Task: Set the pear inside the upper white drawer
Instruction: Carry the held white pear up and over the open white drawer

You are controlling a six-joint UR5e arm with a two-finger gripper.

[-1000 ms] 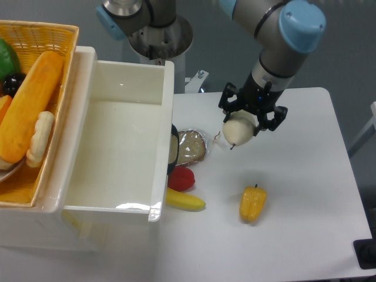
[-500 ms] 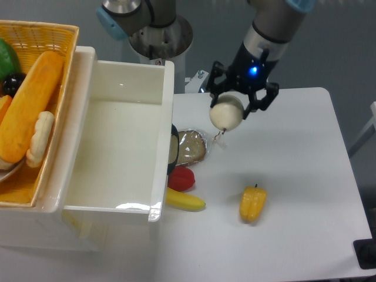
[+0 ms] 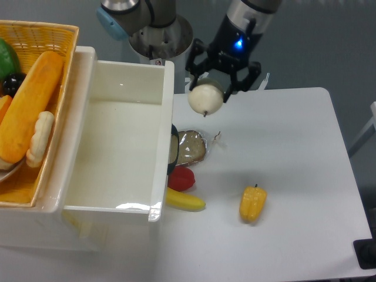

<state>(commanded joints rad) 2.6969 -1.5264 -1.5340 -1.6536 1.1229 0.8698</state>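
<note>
The pale cream pear [image 3: 205,99] hangs in the air above the table, its small dark stem pointing down. My gripper [image 3: 209,88] is shut on the pear from above, black fingers on both sides of it. The pear is a short way right of the upper white drawer [image 3: 166,106], near that drawer's back right corner and above its rim height. The drawer stands open, a big glossy white box whose inside shows nothing in it.
A woven yellow basket [image 3: 67,41] with bread and vegetables stands left of the drawer. On the table lie a wrapped brown bread slice [image 3: 191,147], a red pepper [image 3: 181,178], a banana [image 3: 185,201] and a yellow bell pepper [image 3: 252,202]. The robot base [image 3: 155,29] is behind.
The gripper has carried the pear up and to the left, from over the middle of the table toward the drawer's right wall. Nothing on the table moved.
</note>
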